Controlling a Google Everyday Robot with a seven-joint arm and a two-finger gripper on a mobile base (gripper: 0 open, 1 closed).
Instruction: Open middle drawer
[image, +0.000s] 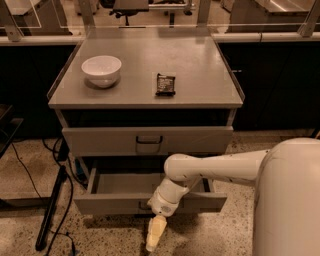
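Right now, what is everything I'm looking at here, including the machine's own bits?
cabinet: one, grey, centre of the view
bowl: one, white, left side of the cabinet top
snack bar: one, dark wrapper, middle of the cabinet top
upper drawer: one, grey, just under the top, shut
middle drawer: one, grey, below the upper drawer, pulled out
floor bar: one, black, on the floor left of the cabinet
arm: one, white, reaching from the right across the middle drawer
tool: one, cream, pointing down below the middle drawer's front
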